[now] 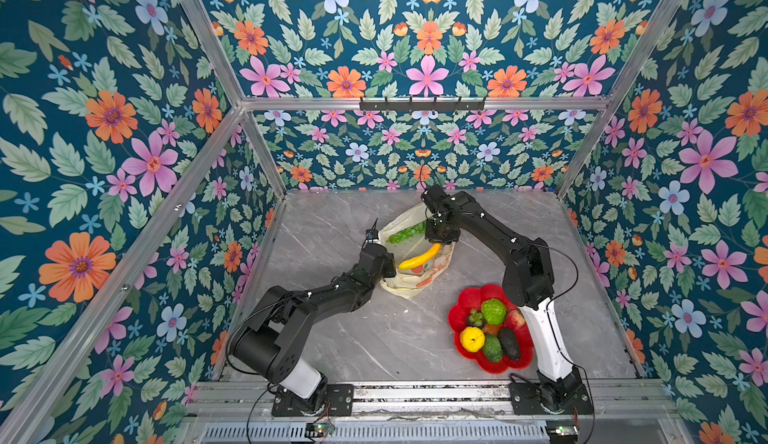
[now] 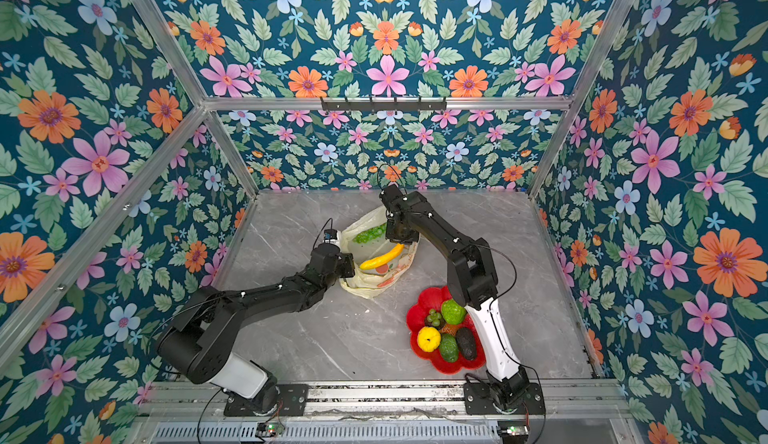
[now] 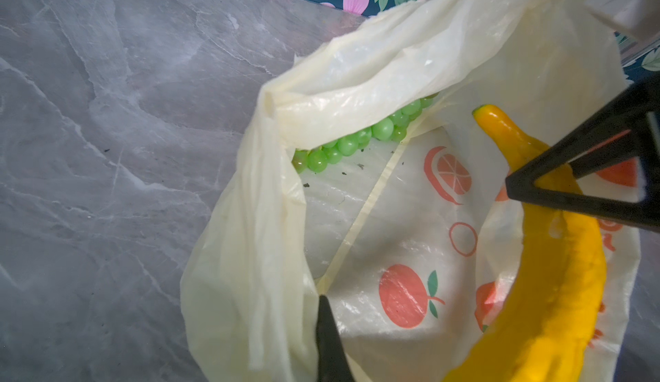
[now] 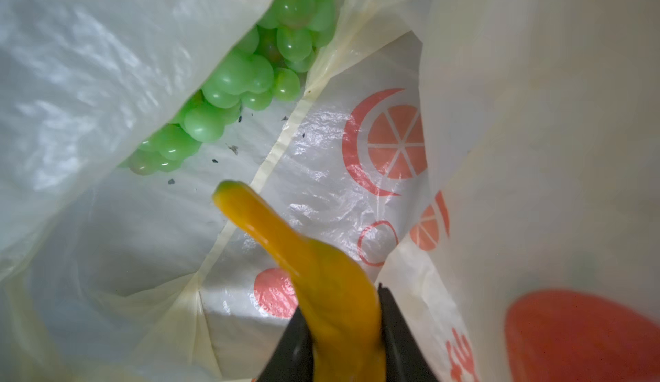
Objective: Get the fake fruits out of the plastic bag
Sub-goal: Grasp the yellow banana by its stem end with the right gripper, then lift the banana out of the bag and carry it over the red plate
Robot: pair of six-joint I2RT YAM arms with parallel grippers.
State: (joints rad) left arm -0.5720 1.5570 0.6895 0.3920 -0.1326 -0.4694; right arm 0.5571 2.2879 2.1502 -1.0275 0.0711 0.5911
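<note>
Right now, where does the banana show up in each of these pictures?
Top view: banana mid-table, at the open bag.
Top view: banana in the same place, beside the grapes.
Left wrist: banana close up, over the bag's printed oranges.
Right wrist: banana held in the right gripper, tip toward the grapes.
Shared landmark: the green grapes, tucked under the bag's fold in every view.

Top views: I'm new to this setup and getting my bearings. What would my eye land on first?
The yellow banana, clamped in the right gripper, stands out against the open pale-yellow plastic bag mid-table, whose rim the left gripper pinches. Near the front right, a red flower-shaped dish holds fake fruits already out. A green grape bunch lies in the bag.
</note>
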